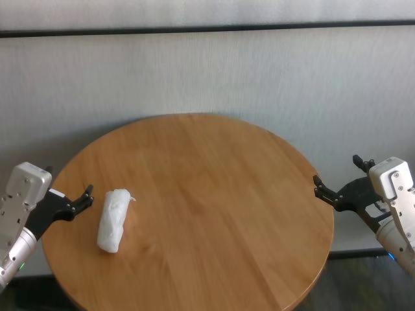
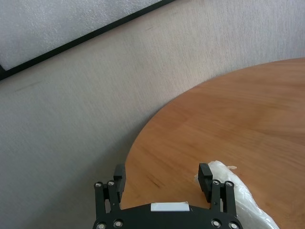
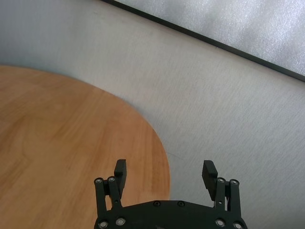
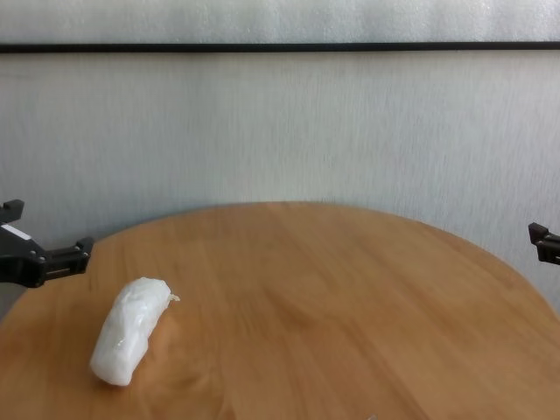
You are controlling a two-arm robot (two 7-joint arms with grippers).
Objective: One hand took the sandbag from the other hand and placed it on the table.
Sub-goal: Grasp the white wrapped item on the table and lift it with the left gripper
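Observation:
The white lumpy sandbag [image 1: 113, 219] lies on the round wooden table [image 1: 207, 194], near its left edge, with nothing holding it. It also shows in the chest view [image 4: 129, 331] and the left wrist view [image 2: 240, 196]. My green-lit left gripper [image 1: 68, 184] is open and empty. It hovers at the table's left edge, just left of the bag; the left wrist view shows it [image 2: 162, 171] with the bag beside one finger. My blue-lit right gripper [image 1: 337, 172] is open and empty at the table's right edge [image 3: 164, 168], far from the bag.
A pale grey wall with a thin black horizontal strip [image 1: 207, 29] stands behind the table. Nothing but the bag lies on the wood surface [image 4: 350, 297]. The floor drops away past the table rim on both sides.

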